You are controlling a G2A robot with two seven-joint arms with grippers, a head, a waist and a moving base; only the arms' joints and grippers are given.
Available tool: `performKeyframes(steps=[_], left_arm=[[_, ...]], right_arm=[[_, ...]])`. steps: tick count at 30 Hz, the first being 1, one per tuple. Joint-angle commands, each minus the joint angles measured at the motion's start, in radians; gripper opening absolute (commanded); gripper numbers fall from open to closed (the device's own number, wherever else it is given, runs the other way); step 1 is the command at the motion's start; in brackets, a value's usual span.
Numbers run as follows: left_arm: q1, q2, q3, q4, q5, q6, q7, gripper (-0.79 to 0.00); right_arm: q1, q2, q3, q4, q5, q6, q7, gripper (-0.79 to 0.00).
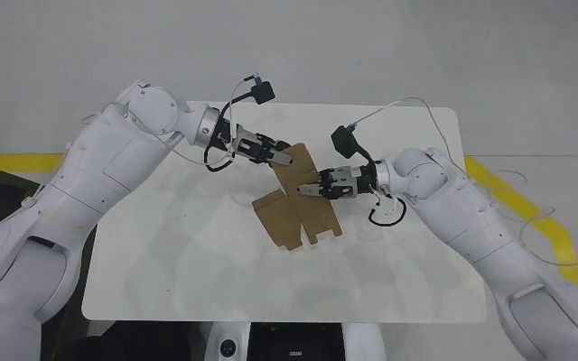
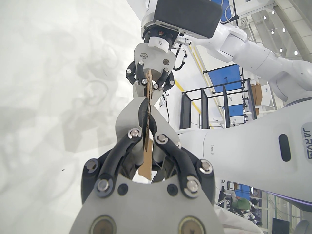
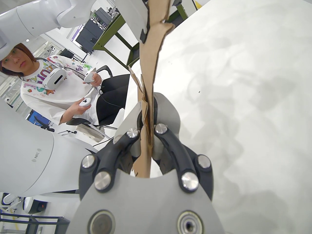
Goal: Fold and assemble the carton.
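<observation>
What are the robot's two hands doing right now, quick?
Left gripper: closed, holding the carton.
Right gripper: closed, holding the same carton.

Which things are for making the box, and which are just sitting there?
For the job: carton; left gripper and right gripper, both pinching it.
Just there: white table; yellow floor line.

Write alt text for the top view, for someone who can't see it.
The left gripper and the right gripper are both shut on a brown cardboard carton, one from each side, at the middle of a white table.
</observation>
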Motion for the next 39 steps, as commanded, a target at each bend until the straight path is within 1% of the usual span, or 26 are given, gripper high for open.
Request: performKeyframes(steps=[1,10,15,23,28,36,39], left_arm=[[-0.003,0.004,0.002,0.004,-0.009,-0.009,0.009,0.0],[-0.007,0.031,-0.022,-0.002,-0.021,-0.066,0.066,0.0],[0.022,0.05,-0.059,0.043,-0.022,-0.101,0.101,0.0],[0.094,0.071,-0.111,-0.005,0.002,-0.113,0.126,0.0],[0.14,0.074,-0.125,-0.026,0.01,-0.097,0.138,0.0],[0.188,0.064,-0.136,-0.067,0.013,-0.084,0.144,0.0],[0.206,0.062,-0.144,-0.067,0.014,-0.083,0.15,0.0]], right_arm=[[0.005,0.001,-0.008,0.003,0.007,-0.003,-0.003,-0.785],[0.012,0.0,-0.001,0.039,0.066,-0.014,-0.024,-0.785],[0.008,-0.004,0.027,0.053,0.076,-0.01,-0.081,-0.785],[-0.023,-0.012,0.081,0.061,0.099,0.016,-0.22,-0.785],[-0.048,-0.019,0.103,0.055,0.134,0.021,-0.273,-0.785],[-0.069,-0.025,0.138,0.052,0.136,0.043,-0.305,-0.785],[-0.077,-0.027,0.15,0.048,0.144,0.046,-0.309,-0.785]])
